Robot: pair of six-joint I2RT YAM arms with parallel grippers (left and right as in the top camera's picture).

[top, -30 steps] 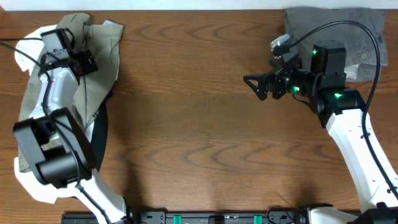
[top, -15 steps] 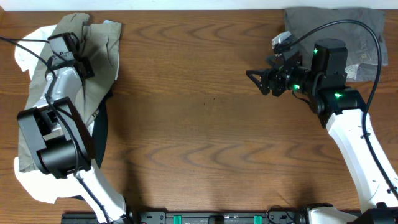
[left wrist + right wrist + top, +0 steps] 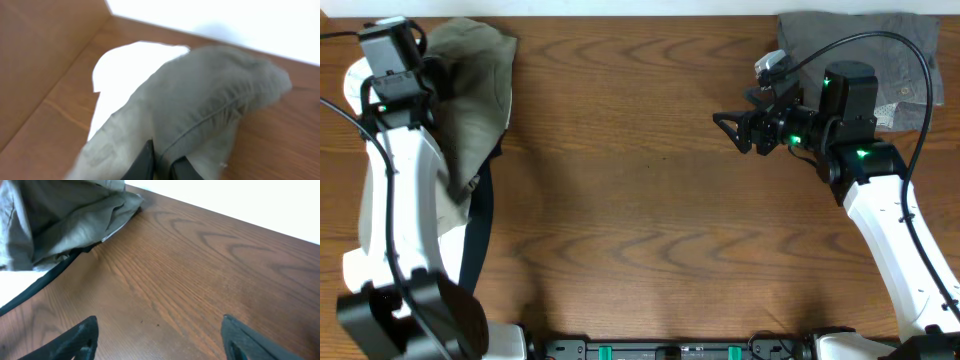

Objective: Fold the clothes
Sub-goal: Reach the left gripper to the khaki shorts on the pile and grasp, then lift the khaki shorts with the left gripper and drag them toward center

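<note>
The khaki shorts (image 3: 470,90) are being lifted by the left gripper at the far left corner of the table (image 3: 620,220), partly over a white T-shirt (image 3: 125,70). A dark cloth edge (image 3: 480,235) curves out from under them toward the near side.

From overhead, the left arm covers much of the heap and hides how its fingers meet the cloth. The left wrist view, though blurred, settles it. The left gripper (image 3: 162,164) has its two dark fingers drawn close together on a raised, seamed ridge of the shorts, and the fabric rises away from them toward the far edge. The same view shows the T-shirt spreading out to the left of the shorts, bright against the wood.

The right gripper (image 3: 728,132) hovers above bare table at the far right, pointing left, well apart from the shorts. In the right wrist view its fingertips (image 3: 80,337) stand wide apart at the bottom corners with nothing between them. Beyond them across the table are the shorts' rumpled edge and the dark band beneath it, seen from low down.

Only the overhead view shows the grey shorts (image 3: 900,50), lying flat at the far right corner behind the right arm, and a black cable (image 3: 880,42) arching over them.

The table is dark, strongly grained wood. A white wall (image 3: 250,200) runs along its far edge. In the left wrist view a plain brown panel (image 3: 40,60) stands at the left.
</note>
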